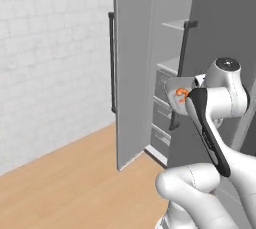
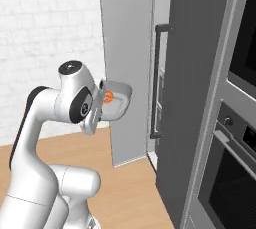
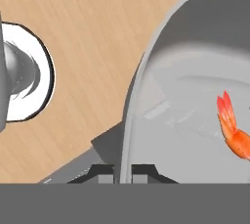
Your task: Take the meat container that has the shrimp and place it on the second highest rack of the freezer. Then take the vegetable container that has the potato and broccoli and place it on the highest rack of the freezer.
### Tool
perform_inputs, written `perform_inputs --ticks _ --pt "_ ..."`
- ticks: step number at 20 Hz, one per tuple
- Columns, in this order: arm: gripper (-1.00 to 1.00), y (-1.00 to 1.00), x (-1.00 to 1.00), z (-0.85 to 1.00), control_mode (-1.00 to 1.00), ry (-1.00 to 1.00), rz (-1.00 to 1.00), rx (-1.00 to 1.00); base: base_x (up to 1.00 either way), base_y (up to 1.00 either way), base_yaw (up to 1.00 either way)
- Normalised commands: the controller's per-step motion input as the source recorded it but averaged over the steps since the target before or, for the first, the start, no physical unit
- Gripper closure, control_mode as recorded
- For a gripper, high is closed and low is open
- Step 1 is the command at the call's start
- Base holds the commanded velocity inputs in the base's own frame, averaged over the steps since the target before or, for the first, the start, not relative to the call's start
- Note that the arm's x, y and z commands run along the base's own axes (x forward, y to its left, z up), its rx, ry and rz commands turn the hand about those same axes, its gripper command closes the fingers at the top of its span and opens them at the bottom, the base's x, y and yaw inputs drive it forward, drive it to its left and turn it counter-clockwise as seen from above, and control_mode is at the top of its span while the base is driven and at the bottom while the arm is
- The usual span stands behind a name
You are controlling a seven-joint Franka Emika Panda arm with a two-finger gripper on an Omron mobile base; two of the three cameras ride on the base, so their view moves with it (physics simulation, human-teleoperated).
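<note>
Gripping the near rim of the meat container (image 3: 128, 135), our gripper (image 3: 123, 173) has its two dark finger tips pinched tight on the thin grey wall, one on each side. Inside that container we see the shrimp (image 3: 233, 131), orange-pink, lying on the floor of the tray well away from the pinched rim. From the base we see the container (image 2: 119, 101) held up in the air in front of the freezer (image 1: 210, 38), whose door (image 1: 132, 68) stands open. Beyond the container, inside the freezer, sit the second highest rack (image 1: 169, 65) and, above it, the highest rack (image 1: 176, 24)
</note>
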Motion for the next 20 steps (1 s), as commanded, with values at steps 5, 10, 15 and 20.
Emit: perform_inputs --ticks 5,10,15,20 --pt "1.00 0.00 0.00 0.00 1.00 0.00 0.00 0.00 0.50 0.42 -0.46" --pt "1.00 0.00 0.00 0.00 1.00 0.00 0.00 0.00 0.51 0.41 -0.38" --pt "1.00 0.00 0.00 0.00 1.00 0.00 0.00 0.00 0.52 0.41 -0.36" --pt "1.00 0.00 0.00 0.00 1.00 0.00 0.00 0.00 0.47 0.40 -0.30"
